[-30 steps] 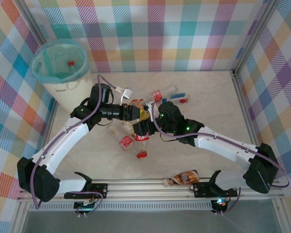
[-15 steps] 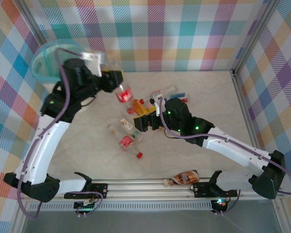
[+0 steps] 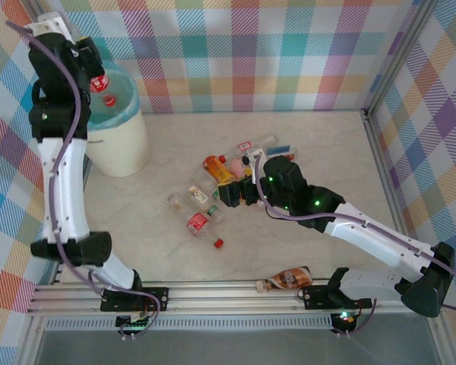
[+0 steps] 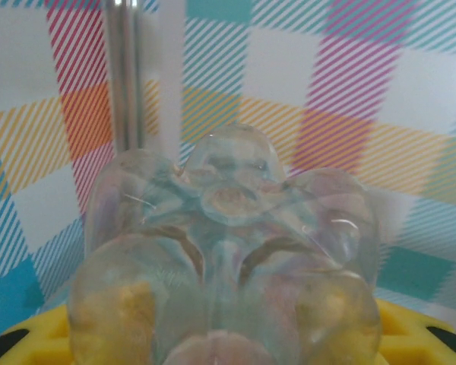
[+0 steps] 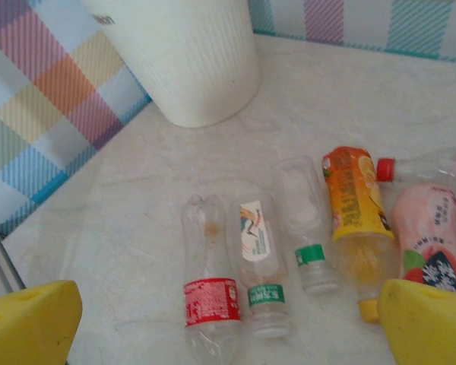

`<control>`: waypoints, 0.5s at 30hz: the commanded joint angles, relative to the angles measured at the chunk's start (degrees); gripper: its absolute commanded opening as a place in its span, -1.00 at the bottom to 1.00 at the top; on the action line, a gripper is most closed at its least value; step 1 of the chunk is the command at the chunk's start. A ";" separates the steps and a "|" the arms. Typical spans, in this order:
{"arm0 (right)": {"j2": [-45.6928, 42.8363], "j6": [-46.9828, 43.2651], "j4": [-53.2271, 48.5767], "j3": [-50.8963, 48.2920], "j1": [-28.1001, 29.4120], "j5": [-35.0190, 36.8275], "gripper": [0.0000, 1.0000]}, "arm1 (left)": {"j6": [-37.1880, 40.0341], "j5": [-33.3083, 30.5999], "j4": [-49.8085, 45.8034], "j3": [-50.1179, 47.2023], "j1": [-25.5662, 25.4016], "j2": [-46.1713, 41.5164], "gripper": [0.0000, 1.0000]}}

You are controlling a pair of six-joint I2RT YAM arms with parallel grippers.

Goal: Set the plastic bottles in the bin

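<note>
**Top external.** The left gripper [image 3: 93, 71], raised above the cream-white round bin [image 3: 120, 141] with its teal liner [image 3: 134, 104], clamps a clear plastic bottle with a red label [image 3: 99, 82]. The right gripper [image 3: 226, 195] hangs well above the scattered bottles.

**Left wrist.** The yellow fingers [image 4: 30, 338] are closed on that bottle, whose lobed base faces the camera.

**Right wrist.** The jaws are wide apart and empty. Ahead, an orange bottle [image 5: 356, 209] and clear bottles [image 5: 262, 262] lie side by side, caps toward the gripper.

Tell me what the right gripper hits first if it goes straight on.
The right gripper would likely pass over the bottles and meet the table's far left side first, or the wall there; depth is unclear.
</note>
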 commanded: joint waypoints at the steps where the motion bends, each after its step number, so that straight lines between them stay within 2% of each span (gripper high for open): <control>1: -1.84 0.99 -6.75 -0.41 0.07 3.15 0.98 | -0.76 0.46 -0.21 3.10 4.19 5.32 -0.14; 5: -3.30 4.76 -15.02 -0.59 0.07 5.25 0.96 | -2.73 2.47 -0.16 5.55 7.58 11.82 -0.15; 10: -4.41 9.24 -24.35 -0.61 0.07 4.49 0.94 | -2.92 4.45 -1.97 7.86 8.78 17.62 -0.10; 15: -5.25 11.14 -30.71 -0.85 0.07 5.37 0.93 | -2.26 5.10 -3.02 7.75 9.47 20.16 0.21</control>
